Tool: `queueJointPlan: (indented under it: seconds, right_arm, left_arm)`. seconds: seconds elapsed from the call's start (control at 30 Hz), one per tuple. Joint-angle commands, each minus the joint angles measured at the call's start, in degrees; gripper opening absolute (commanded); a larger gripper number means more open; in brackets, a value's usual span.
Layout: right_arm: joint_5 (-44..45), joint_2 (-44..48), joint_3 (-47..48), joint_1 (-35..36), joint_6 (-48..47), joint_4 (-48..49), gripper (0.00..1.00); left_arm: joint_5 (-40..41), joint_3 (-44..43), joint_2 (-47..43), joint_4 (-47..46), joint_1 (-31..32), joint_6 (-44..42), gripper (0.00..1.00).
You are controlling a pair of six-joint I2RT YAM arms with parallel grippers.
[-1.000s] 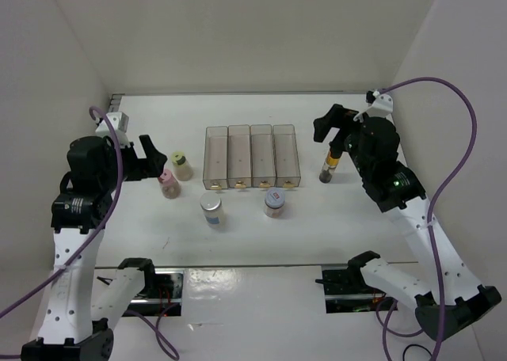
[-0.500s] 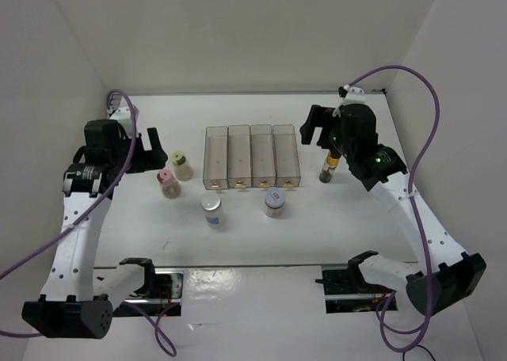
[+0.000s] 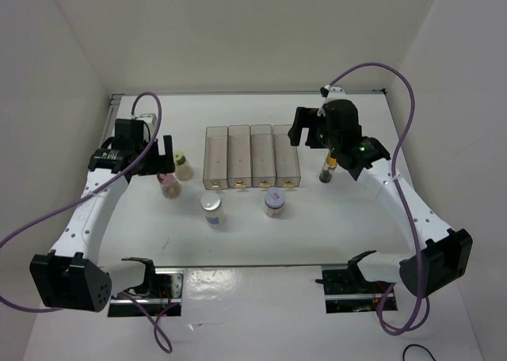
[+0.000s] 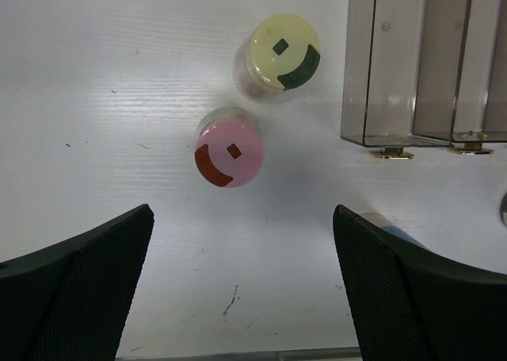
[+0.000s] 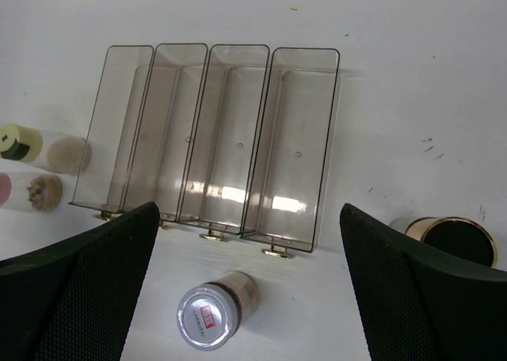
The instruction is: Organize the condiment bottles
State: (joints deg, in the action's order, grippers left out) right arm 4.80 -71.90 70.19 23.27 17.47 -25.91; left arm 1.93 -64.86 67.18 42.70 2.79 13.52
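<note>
Hovering above and just short of the small pink-capped bottle (image 4: pixel 230 151), the left gripper (image 4: pixel 243 218) is held with fingers spread wide and empty — a stance judged to prepare a grasp from above; the pale-yellow-capped bottle (image 4: pixel 281 48) stands just beyond. The right gripper (image 5: pixel 247 210), likewise spread and empty, is poised above the row of four clear rectangular plastic bins (image 5: pixel 303 51), whose near ends are faced by the short jar with red-marked white lid (image 5: pixel 210 313) and the silver-grey-capped bottle (image 3: pixel 211 208). The slim dark bottle with yellow band (image 3: pixel 327 169) is seen just right of the bins — none is binned.
</note>
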Motion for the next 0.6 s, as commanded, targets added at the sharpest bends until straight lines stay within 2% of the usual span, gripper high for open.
queueJointPlan:
  seconds: [0.0,0.27,0.57]
  right_arm:
    - [-1.4,-1.9,3.9,1.5,-0.9,3.6,0.99]
    - [-0.8,-6.7,6.4,2.7,-0.3,3.6,0.99]
    - [-0.3,-7.2,5.3,2.7,0.2,3.6,0.99]
  left_arm:
    - [2.5,1.0,1.5,-3.0,0.6,-0.1,1.0]
    - [7.3,2.8,7.4,-5.4,1.2,1.6,1.0]
    - [6.7,3.4,10.5,-7.8,1.2,2.1,1.0]
